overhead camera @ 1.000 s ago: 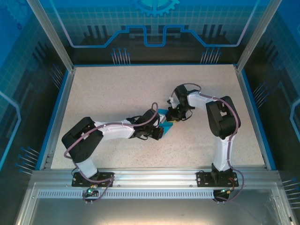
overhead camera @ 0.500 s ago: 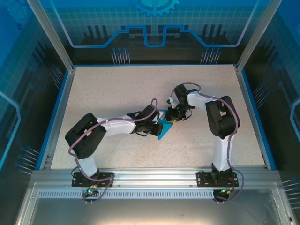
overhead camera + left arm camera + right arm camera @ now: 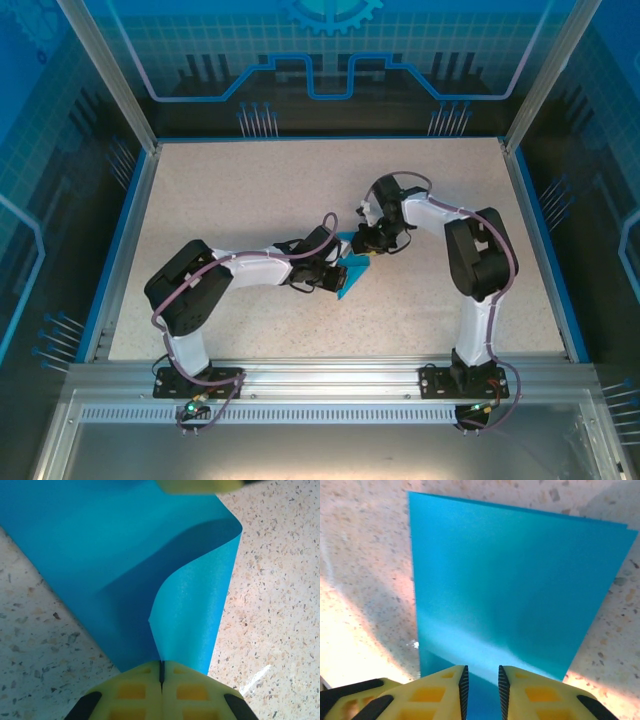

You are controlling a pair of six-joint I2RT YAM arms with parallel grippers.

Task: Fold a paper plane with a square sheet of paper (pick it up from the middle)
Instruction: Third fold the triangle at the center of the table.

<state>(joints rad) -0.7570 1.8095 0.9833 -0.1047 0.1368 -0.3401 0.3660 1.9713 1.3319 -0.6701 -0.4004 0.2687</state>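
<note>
The right pincer [image 3: 481, 672] has spread around the square sheet of paper [image 3: 510, 590]; left pincer [image 3: 161, 666] pinches it.

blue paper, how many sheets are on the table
1. The blue paper lies on the table, one edge pinched in the left gripper, the right gripper over it. A second could hide beneath it.

Free room across the far and near table [image 3: 250, 190]; centre blocked by left gripper [image 3: 338, 279], right gripper [image 3: 362, 248], paper [image 3: 352, 270] between.
</note>
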